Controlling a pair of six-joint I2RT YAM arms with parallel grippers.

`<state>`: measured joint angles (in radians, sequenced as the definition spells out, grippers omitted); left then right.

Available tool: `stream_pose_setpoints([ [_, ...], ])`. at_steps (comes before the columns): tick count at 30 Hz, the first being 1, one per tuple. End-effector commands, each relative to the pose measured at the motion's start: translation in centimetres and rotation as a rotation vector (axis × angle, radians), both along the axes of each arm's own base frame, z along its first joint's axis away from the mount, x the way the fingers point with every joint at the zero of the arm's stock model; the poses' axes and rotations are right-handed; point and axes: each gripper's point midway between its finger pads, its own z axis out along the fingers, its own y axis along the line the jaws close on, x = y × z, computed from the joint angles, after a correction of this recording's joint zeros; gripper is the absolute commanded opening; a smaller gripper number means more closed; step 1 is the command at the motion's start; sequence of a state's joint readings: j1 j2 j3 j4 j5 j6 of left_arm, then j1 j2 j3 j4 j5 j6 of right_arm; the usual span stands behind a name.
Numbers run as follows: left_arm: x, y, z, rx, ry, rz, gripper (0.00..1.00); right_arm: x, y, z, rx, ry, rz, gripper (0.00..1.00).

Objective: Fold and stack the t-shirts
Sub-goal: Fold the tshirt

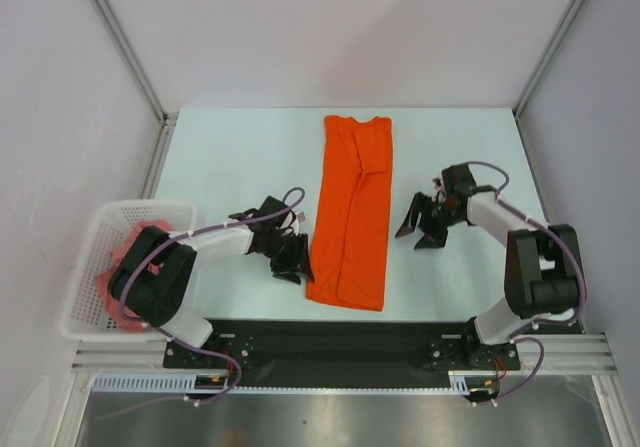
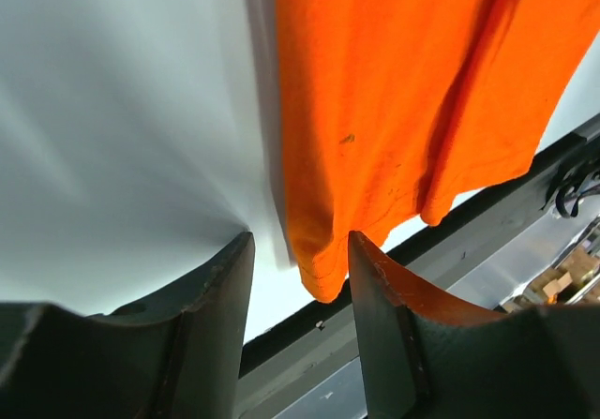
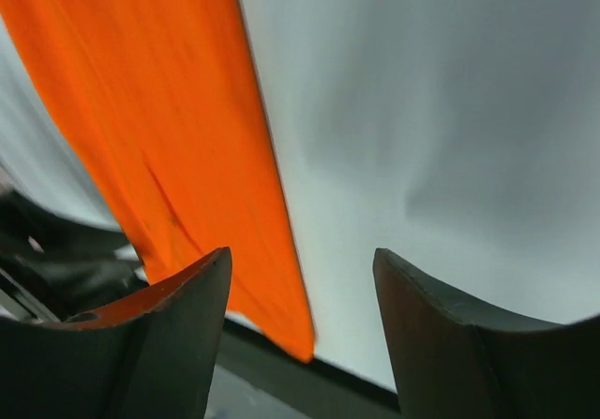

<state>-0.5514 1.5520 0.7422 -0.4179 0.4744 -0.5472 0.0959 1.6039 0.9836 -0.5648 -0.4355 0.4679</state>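
A bright orange cloth t-shirt [image 1: 350, 217] lies folded lengthwise into a long narrow strip in the middle of the white surface [image 1: 230, 157]. It runs from the upper centre of the top view, collar end uppermost, down to the lower centre, just short of the black base rail [image 1: 330, 337].

The left fingers [image 1: 290, 267] sit low, just beside the strip's lower left edge. In the left wrist view they stand well apart and grip nothing. The shirt's rounded bottom corner shows in the gap between them, lying on the surface beyond the tips; whether the right-hand finger brushes the cloth cannot be told.

The right fingers [image 1: 415, 222] hang to the right of the strip at mid-frame, clear of its edge. In the right wrist view they are spread wide with bare surface between them, and the orange cloth passes along the left side of that frame.

At the left edge of the top view a white plastic lattice basket [image 1: 140, 207] holds a bunched salmon-pink cloth t-shirt [image 1: 120, 242], partly hidden by the left arm.
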Motion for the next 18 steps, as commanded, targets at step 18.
stream_pose_setpoints([
  [18,-1.5,0.9,1.7,-0.01,-0.01,-0.043,0.5,-16.5,8.8,-4.0,0.15,0.223,0.342,0.53],
])
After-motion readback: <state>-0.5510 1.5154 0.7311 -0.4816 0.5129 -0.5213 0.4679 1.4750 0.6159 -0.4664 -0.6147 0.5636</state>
